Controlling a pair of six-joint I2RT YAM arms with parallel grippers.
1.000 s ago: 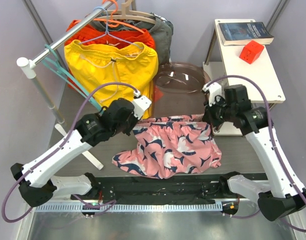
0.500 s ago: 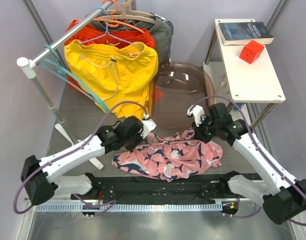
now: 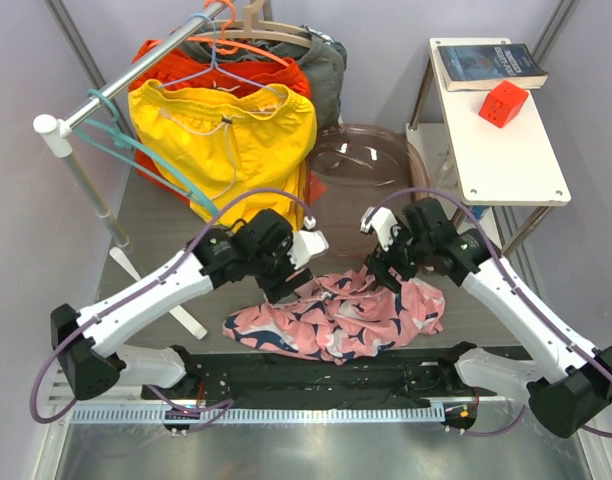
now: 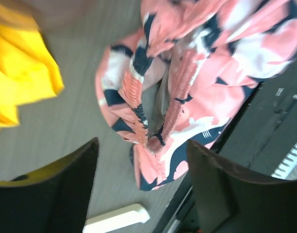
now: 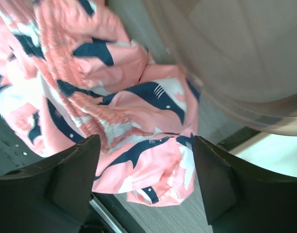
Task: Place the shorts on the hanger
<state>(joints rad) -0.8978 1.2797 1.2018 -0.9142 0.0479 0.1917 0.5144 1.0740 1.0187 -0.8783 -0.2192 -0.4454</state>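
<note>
Shorts (image 3: 336, 315) crumpled at lower centre, just below translucent tub (image 3: 371, 185); left gripper (image 4: 141, 150) and right gripper (image 5: 144, 145) spread apart above them; hanger (image 3: 136, 150) on rail (image 3: 126, 80), upper left, beside yellow shorts (image 3: 226, 140)

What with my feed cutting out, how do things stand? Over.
Left gripper, right gripper open, empty, over shorts. Shorts bunched on table, unhung. Hanger on rail, beside yellow shorts.
</note>
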